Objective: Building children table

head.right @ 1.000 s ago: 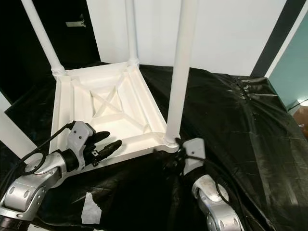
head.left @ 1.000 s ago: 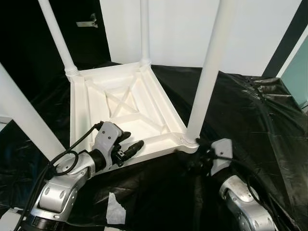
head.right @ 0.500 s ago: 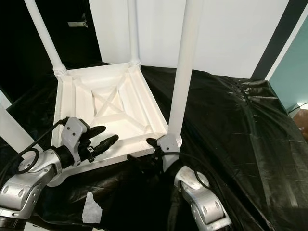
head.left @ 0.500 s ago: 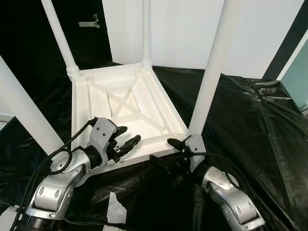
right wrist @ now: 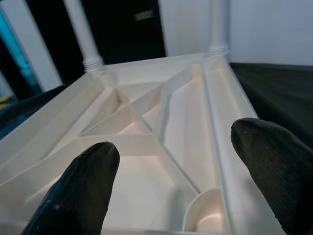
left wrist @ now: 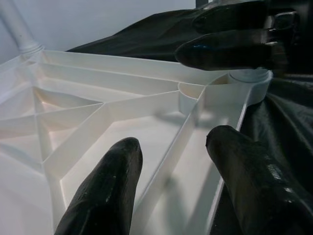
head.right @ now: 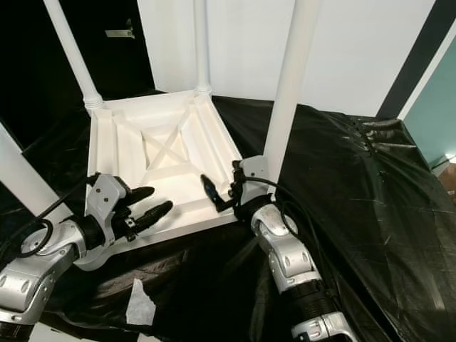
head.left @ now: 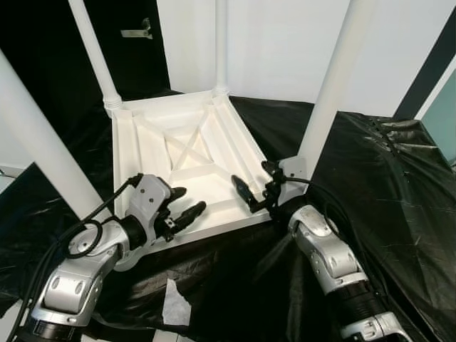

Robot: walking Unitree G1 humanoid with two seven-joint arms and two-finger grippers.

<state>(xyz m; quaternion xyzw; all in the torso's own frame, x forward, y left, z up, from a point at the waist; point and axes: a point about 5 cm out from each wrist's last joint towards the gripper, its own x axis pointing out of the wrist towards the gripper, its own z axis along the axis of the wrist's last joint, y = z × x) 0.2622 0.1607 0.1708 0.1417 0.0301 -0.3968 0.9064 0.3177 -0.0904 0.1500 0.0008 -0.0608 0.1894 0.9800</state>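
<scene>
A white children's table (head.left: pixel 135 153) lies upside down on black sheeting, its ribbed underside facing up. Four white legs stand up from its corners: the far left leg (head.left: pixel 92 57), the far right leg (head.left: pixel 221 43), the near right leg (head.left: pixel 335 78) and the near left leg (head.left: pixel 39 142). My left gripper (head.left: pixel 182 203) is open at the table's near rim, and in the left wrist view its fingers (left wrist: pixel 102 196) straddle a rib of that rim. My right gripper (head.left: pixel 255 179) is open beside the near right leg, its fingers (right wrist: pixel 73 196) spread above the underside near the corner socket.
Black plastic sheeting (head.left: pixel 385 178) covers the floor all around, crumpled on the right. A white scrap (head.left: pixel 171 303) lies on it in front of the table. A white wall (head.left: pixel 271 43) stands behind, with a dark door and its handle (head.left: pixel 135 32) at the back left.
My right gripper has risen from under the near right corner and now reaches over the rim, open above the underside. The left gripper has stayed at the near rim. The camera shifted slightly.
</scene>
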